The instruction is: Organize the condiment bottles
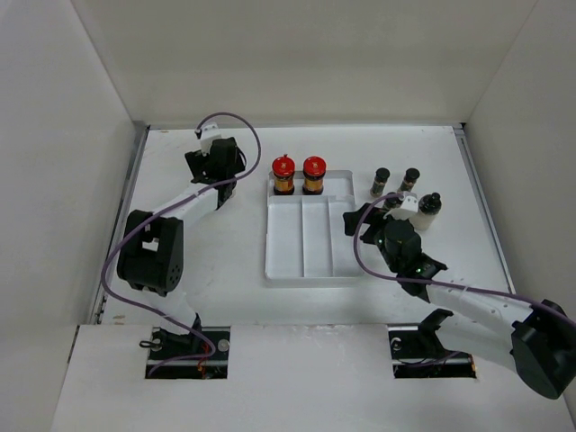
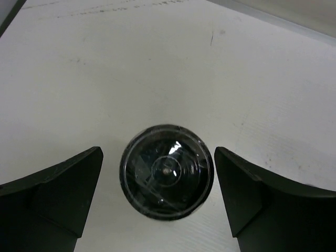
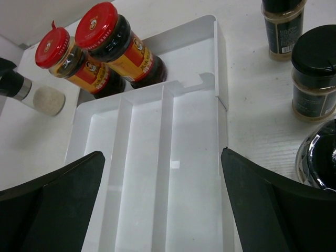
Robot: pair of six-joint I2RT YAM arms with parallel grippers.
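Two red-capped amber bottles [image 1: 283, 174] [image 1: 314, 174] stand in the back compartment of the white divided tray [image 1: 306, 256]; they also show in the right wrist view [image 3: 60, 58] [image 3: 118, 44]. Three slim dark bottles [image 1: 381, 181] [image 1: 409, 180] and a pale bottle with a black lid [image 1: 428, 207] stand right of the tray. My left gripper [image 1: 216, 162] is open at the far left, with a black-lidded bottle [image 2: 166, 170] between its jaws, untouched. My right gripper [image 1: 354, 219] is open and empty over the tray's right edge [image 3: 163, 155].
The tray's three long compartments [image 3: 147, 173] hold nothing. A pale-bodied bottle with a dark top [image 3: 37, 94] shows at the left edge of the right wrist view, partly cut off. White walls close in the table at the left, back and right.
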